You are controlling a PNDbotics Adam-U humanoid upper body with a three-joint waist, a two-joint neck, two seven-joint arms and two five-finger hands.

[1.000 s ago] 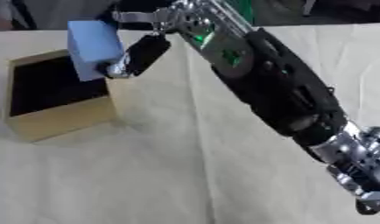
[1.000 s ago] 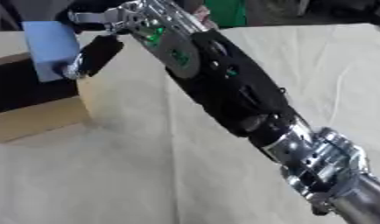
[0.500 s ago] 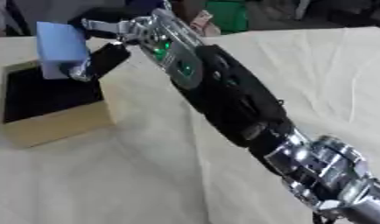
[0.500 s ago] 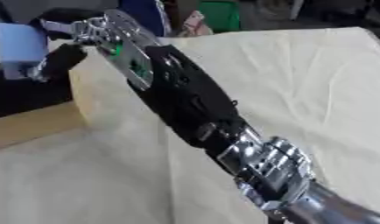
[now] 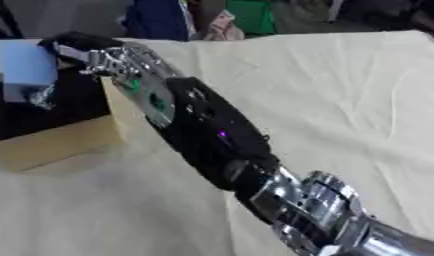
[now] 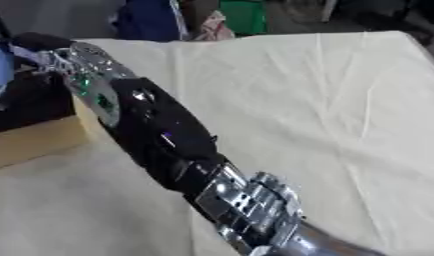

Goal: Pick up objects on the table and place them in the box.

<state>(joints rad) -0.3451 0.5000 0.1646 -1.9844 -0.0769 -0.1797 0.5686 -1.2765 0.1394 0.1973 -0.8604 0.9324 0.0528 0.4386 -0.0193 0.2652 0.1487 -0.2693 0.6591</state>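
The robot's right arm reaches from the near right corner diagonally across the cream cloth-covered table (image 5: 343,90) to the far left, where its black and silver right hand (image 5: 67,55) is curled around a pale blue rectangular block (image 5: 26,70). The block is held upright over the dark inside of the open tan cardboard box (image 5: 63,142), which sits at the left edge of the table with its near wall facing us. I cannot tell whether the block touches the box floor. The fingers grasp the block from its right side. No left hand shows anywhere
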